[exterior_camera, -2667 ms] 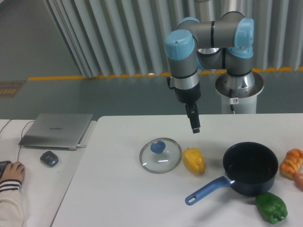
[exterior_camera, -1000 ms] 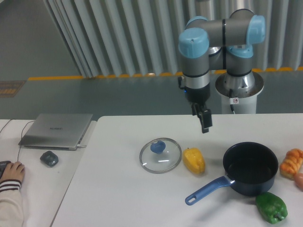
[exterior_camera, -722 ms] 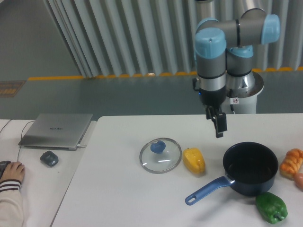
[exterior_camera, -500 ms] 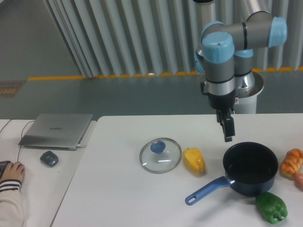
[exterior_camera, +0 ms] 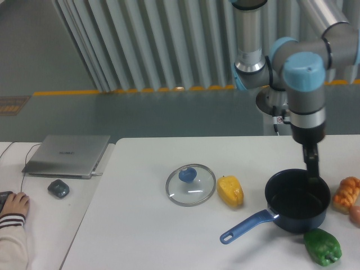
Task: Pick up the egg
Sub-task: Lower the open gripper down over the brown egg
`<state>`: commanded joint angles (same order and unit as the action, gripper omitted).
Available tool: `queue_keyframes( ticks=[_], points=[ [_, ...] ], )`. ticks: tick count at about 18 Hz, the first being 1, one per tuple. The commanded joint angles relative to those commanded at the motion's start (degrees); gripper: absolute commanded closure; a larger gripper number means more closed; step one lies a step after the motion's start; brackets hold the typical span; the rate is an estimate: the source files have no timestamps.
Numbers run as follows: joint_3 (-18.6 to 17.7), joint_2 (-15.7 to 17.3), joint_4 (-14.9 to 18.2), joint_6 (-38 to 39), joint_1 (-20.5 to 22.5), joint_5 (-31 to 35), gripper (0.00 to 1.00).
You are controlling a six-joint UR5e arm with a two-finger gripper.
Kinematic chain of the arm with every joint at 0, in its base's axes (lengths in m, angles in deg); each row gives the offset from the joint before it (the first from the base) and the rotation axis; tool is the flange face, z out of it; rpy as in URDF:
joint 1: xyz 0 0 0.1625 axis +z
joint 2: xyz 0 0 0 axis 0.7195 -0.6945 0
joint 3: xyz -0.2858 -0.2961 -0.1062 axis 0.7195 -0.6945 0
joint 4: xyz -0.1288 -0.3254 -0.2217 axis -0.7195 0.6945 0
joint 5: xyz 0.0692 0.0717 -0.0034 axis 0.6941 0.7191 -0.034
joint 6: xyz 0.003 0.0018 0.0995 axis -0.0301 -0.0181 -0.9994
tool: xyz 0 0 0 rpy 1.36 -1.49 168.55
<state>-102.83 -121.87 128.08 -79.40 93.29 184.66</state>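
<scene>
The egg [exterior_camera: 356, 214] is a small pinkish-tan oval at the table's far right edge, cut off by the frame, just below an orange ridged bread-like item [exterior_camera: 346, 193]. My gripper [exterior_camera: 312, 173] points straight down over the back rim of the dark pot [exterior_camera: 271, 190], to the left of the egg and above it. Its fingers appear edge-on as one dark bar, so their gap does not show. Nothing is visibly held.
The pot has a blue handle [exterior_camera: 245, 226] pointing front-left. A green pepper [exterior_camera: 323, 246] lies in front of the pot, with a yellow pepper [exterior_camera: 230, 191] and a glass lid [exterior_camera: 190, 184] to its left. A laptop [exterior_camera: 67, 155], a mouse [exterior_camera: 58, 188] and a person's hand [exterior_camera: 14, 205] are at far left.
The arm has swung steadily rightward, carrying the gripper from near the yellow pepper to over the pot, and it now hangs lower. The objects on the table have not moved.
</scene>
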Motion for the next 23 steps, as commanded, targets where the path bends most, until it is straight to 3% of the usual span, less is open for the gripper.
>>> queue_keyframes(
  ticks=[3,9,17,23],
  points=[
    [-0.26,-2.46,-2.8,-0.72,0.0,0.17,0.0],
    [-0.87,-4.66,-4.3,-0.54,2.1,2.73,0.0],
    [-0.35,-9.49,-10.1,-8.71,2.9,2.99,0.0],
    [0.71,-12.92,-12.04,-13.01,2.99,3.08,0.0]
  ],
)
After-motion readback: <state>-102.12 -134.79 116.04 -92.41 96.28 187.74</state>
